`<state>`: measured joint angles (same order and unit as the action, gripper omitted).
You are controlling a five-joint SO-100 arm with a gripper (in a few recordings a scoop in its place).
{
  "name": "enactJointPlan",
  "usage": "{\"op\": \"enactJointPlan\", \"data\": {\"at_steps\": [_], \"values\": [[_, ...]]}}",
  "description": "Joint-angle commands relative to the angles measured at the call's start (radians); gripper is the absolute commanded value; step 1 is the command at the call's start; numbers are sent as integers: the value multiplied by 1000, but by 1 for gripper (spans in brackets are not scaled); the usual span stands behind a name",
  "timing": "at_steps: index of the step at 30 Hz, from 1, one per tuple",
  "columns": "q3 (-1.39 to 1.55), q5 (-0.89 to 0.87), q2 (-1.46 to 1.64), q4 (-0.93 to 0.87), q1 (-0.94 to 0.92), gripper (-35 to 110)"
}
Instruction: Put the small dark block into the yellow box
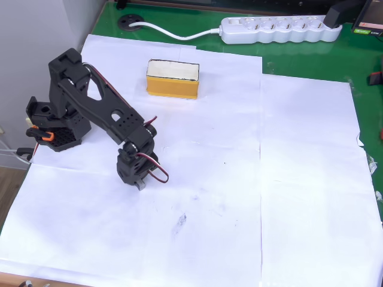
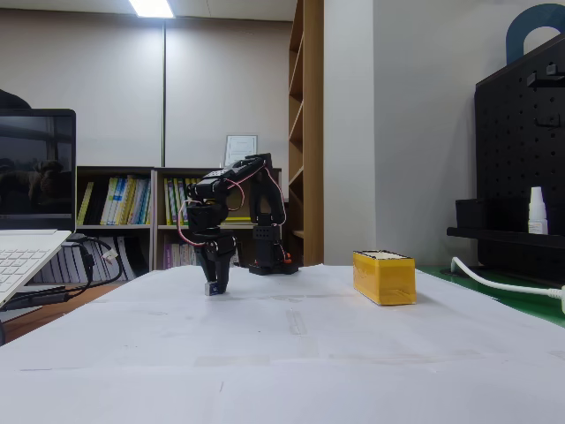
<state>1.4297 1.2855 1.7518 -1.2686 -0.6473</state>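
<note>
your black arm (image 1: 90,104) folds down over the white-papered surface (image 1: 239,197), its hand (image 2: 214,284) pointing straight at the sheet. in the fixed view you see the fingers (image 2: 220,265) drawn narrow around a tiny grey piece at their tips, the small dark block (image 2: 212,287), which sits just at or barely above the paper; you cannot tell whether it touches. in the overhead view the same hand (image 1: 139,184) shows a small grey tip poking out below the wrist, the small dark block (image 1: 140,186), with red and black wires looping beside it.

the yellow box (image 1: 172,78) stands well apart from the hand, further up the paper in the overhead view, its pale cream inside facing up and its mustard sides lit. in the fixed view the yellow box (image 2: 384,276) stands to the right of the arm, upright on the surface.

a white power strip (image 1: 278,28) lies along the green mat (image 1: 311,60) beyond the paper, its cable curling off to the left. in the fixed view an open laptop (image 2: 31,221) sits at the left edge, bookshelves (image 2: 124,221) fill the back wall, and a black pegboard (image 2: 521,168) rises at the right with a small white bottle (image 2: 538,210) on its shelf. no writing or label is legible anywhere at this size.
</note>
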Motion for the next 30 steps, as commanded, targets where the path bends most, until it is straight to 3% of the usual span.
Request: {"op": "enactJointPlan", "data": {"at_steps": [1,12,19,25,30], "values": [[18,11,-69,-5,-9,0],[46,-5,-350,-41,-9,0],[302,-12,-437,-337,57,0],[701,-121,-456,-672,328,0],[838,-293,-454,-683,626,0]]}}
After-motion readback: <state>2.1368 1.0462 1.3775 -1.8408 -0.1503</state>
